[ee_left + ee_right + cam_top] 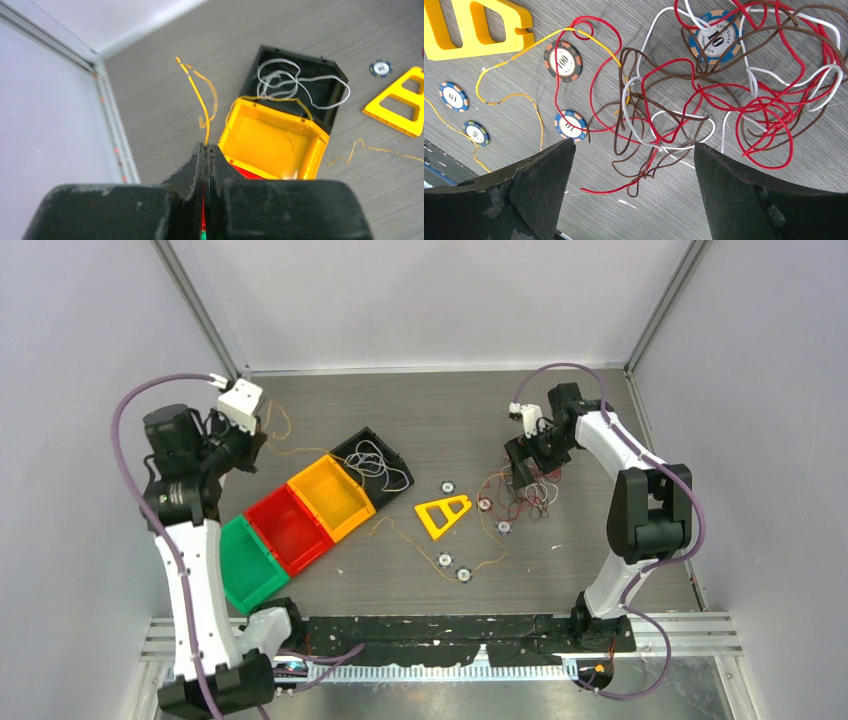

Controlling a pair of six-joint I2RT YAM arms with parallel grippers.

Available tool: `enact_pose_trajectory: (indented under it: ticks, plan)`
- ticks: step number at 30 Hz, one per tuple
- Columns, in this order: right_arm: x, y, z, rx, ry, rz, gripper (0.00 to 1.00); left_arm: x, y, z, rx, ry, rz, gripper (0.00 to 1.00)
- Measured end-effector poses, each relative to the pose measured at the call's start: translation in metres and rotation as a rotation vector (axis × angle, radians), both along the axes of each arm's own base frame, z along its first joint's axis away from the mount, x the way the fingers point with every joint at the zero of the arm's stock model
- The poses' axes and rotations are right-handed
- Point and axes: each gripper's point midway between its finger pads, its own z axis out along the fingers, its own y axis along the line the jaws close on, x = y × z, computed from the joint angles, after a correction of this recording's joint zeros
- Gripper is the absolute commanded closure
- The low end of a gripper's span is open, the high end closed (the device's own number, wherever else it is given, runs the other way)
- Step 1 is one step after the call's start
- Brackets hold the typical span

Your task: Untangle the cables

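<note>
**benchrat:** So how far along is the untangling? Looks early to me.

**wirewrangler:** I'd guess roughly a third done. One white cable is out and lying coiled in the black bin, upper right of the left wrist view. The left gripper has its jaws pressed together on a yellow-orange wire, which sticks up from the tips at centre frame. Another loose yellow-orange strand snakes over the table among the poker chips, left of the right wrist view.

**benchrat:** And the main mess?

**wirewrangler:** The tangle is right of centre in the top view: red, white and dark brown cables all looped through each other. The right gripper hangs just over it with its jaws spread wide, pinching nothing. So red, brown and at least one white are left to do, as I read it.

**benchrat:** Anything you can't make out?

**wirewrangler:** Plenty.
- I can't tell if the held wire's far end is lying in the yellow bin or only crossing its rim.
- The red bin and green bin look bare from above, but thin wire would barely show there.
- The right wrist view cuts the tangle off at top and right, so I can't count strands.
- The fingers hide whatever is under them.
</note>
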Motion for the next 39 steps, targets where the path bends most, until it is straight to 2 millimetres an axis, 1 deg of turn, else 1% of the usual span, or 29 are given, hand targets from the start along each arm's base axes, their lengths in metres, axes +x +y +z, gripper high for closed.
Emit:
enact_pose_trajectory:
  ticks: [3, 4, 6, 7, 9, 12, 15, 19, 24, 27, 30, 35, 39]
  plan:
    - [0.0, 0.0, 0.0, 0.0, 0.001, 0.0, 0.05, -0.016, 0.001, 0.043, 0.056, -0.112, 0.014, 1.0]
    - [0.0, 0.0, 0.0, 0.0, 0.002, 0.0, 0.05, -0.022, 0.002, 0.052, 0.076, -0.132, 0.018, 1.0]
    - [-0.001, 0.0, 0.0, -0.001, 0.002, 0.0, 0.05, -0.032, 0.002, 0.057, 0.106, -0.144, 0.02, 1.0]
    - [-0.001, 0.0, 0.0, -0.001, 0.003, 0.0, 0.05, -0.038, 0.002, 0.056, 0.118, -0.139, 0.021, 1.0]
    - [-0.001, 0.0, 0.001, -0.001, 0.003, 0.0, 0.05, -0.045, 0.004, 0.048, 0.138, -0.103, 0.025, 1.0]
    - [-0.002, 0.0, 0.001, 0.0, 0.007, 0.0, 0.05, -0.049, 0.005, 0.031, 0.142, -0.031, 0.016, 1.0]
    - [-0.003, 0.0, 0.0, 0.0, 0.011, 0.0, 0.05, -0.049, -0.001, 0.019, 0.138, 0.019, -0.017, 1.0]
    - [-0.004, 0.0, 0.0, 0.0, 0.013, 0.0, 0.05, -0.043, -0.026, 0.0, 0.085, 0.095, -0.116, 1.0]
    - [-0.006, -0.001, -0.003, -0.002, 0.022, 0.001, 0.05, -0.041, -0.07, -0.015, -0.031, 0.195, -0.262, 1.0]
    - [-0.01, -0.002, -0.006, -0.008, 0.036, 0.002, 0.05, -0.048, -0.095, -0.018, -0.078, 0.235, -0.34, 1.0]
    - [-0.012, -0.002, -0.008, -0.011, 0.041, 0.003, 0.05, -0.06, -0.11, -0.016, -0.119, 0.26, -0.386, 1.0]
    - [-0.013, -0.002, -0.009, -0.011, 0.044, 0.003, 0.05, -0.078, -0.118, -0.007, -0.167, 0.274, -0.4, 1.0]
    - [-0.013, -0.002, -0.009, -0.01, 0.044, 0.003, 0.05, -0.087, -0.119, -0.002, -0.184, 0.263, -0.393, 1.0]
